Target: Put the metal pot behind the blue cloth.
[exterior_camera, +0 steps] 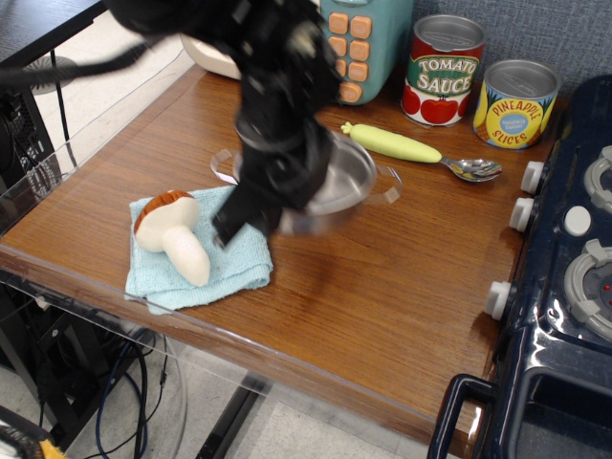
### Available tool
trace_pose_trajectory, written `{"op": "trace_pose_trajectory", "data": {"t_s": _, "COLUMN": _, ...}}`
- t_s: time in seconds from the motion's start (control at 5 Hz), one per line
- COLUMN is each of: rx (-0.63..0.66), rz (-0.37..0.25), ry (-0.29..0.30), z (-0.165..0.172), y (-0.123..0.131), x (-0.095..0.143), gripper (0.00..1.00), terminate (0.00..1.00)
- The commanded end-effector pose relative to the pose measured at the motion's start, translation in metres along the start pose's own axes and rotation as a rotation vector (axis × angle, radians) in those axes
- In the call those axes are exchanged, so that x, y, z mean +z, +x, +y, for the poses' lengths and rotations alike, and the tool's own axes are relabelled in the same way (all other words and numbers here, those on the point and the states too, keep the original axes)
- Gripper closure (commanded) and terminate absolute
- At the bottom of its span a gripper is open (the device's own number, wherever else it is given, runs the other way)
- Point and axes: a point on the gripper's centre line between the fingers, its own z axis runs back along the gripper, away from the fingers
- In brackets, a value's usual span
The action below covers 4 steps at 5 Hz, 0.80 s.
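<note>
The metal pot [346, 177] is shiny, shallow and round, with wire loop handles. It hangs blurred in the air just right of the blue cloth's far right corner. My gripper [277, 186] is black and grips the pot's left rim; the fingers are blurred. The blue cloth [225, 251] lies folded at the table's front left, with a plush mushroom [175, 232] lying on its left part.
A tomato sauce can [443, 69] and a pineapple can [514, 101] stand at the back right. A spoon with a yellow-green handle [421, 151] lies in front of them. A teal toy microwave [361, 38] is at the back. A dark toy stove [564, 268] borders the right.
</note>
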Motion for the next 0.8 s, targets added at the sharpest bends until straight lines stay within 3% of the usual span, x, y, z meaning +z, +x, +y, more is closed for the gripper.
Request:
{"op": "trace_pose_trajectory", "data": {"t_s": 0.0, "rx": 0.175, "rz": 0.087, "ry": 0.048, "z": 0.041, "y": -0.063, "x": -0.005, "gripper": 1.0, "terminate": 0.0}}
{"op": "trace_pose_trajectory", "data": {"t_s": 0.2, "rx": 0.289, "rz": 0.121, "ry": 0.017, "z": 0.044, "y": -0.095, "x": -0.019, "gripper": 1.0, "terminate": 0.0}}
{"op": "trace_pose_trajectory", "data": {"t_s": 0.6, "rx": 0.384, "rz": 0.167, "ry": -0.057, "z": 0.061, "y": -0.128, "x": -0.053, "gripper": 1.0, "terminate": 0.0}}
